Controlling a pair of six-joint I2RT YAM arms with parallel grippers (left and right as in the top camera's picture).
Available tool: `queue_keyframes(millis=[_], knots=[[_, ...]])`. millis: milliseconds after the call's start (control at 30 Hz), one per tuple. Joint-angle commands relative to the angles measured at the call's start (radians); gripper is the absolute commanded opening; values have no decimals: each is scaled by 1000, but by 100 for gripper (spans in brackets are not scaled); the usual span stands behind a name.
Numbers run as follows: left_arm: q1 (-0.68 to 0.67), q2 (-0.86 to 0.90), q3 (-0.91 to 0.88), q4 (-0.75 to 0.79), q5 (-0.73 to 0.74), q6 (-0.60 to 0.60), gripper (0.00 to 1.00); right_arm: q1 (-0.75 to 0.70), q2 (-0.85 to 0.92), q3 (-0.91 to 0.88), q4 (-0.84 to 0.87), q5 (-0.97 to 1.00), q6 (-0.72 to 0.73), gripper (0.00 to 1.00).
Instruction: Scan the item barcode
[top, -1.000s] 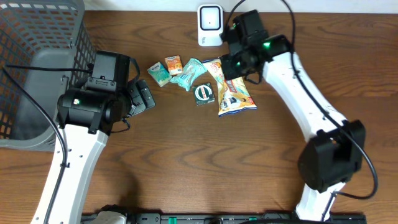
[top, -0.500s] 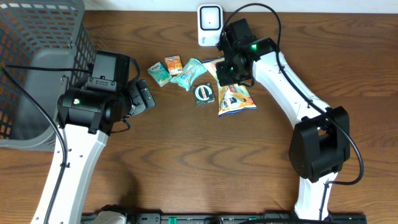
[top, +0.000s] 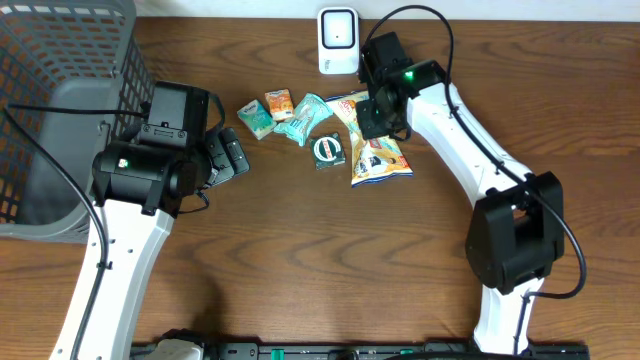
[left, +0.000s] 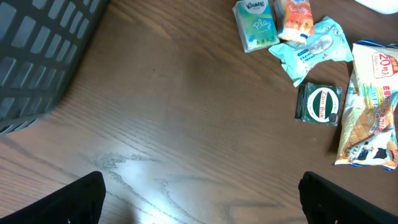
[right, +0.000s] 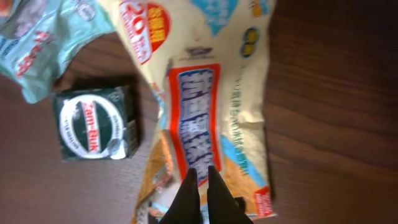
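Dark wooden bench (top: 300, 260): right pincer (right: 200, 175), tips pressed together and empty, points at the snack bag (right: 211, 93) just beneath it, probably lining up a grasp. Left pincer (left: 202, 199) gapes wide, holding nothing.

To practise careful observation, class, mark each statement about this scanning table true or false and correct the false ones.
1. The right tool is shut, its tips over the snack bag. True.
2. The Zam-Buk box sits on top of the snack bag. False: it lies on the table beside the bag.
3. The left tool is closed on the Kleenex pack. False: it is open and holds nothing; the pack lies on the table.
4. A white scanner stands at the far edge of the table, beyond the items. True.
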Motion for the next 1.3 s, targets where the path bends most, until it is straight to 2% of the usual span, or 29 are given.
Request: queue_keyframes(millis=[0, 200, 433, 567, 867, 1100, 1267], knots=[[4, -3, 3, -4, -10, -2, 98, 2, -93, 14, 13, 60, 10, 1], [4, -3, 3, -4, -10, -2, 98, 7, -116, 13, 36, 21, 10, 1], [4, -3, 3, -4, -10, -2, 97, 16, -53, -19, 23, 5, 11, 1], [4, -3, 3, -4, -10, -2, 98, 25, 3, -80, 71, -61, 11, 1], [4, -3, 3, -4, -10, -2, 98, 34, 131, -135, 64, 32, 11, 1], [4, -3, 3, -4, -10, -2, 98, 33, 63, -30, -101, 197, 11, 1], [4, -3, 3, -4, -10, -2, 98, 39, -14, 66, -152, 171, 11, 1]])
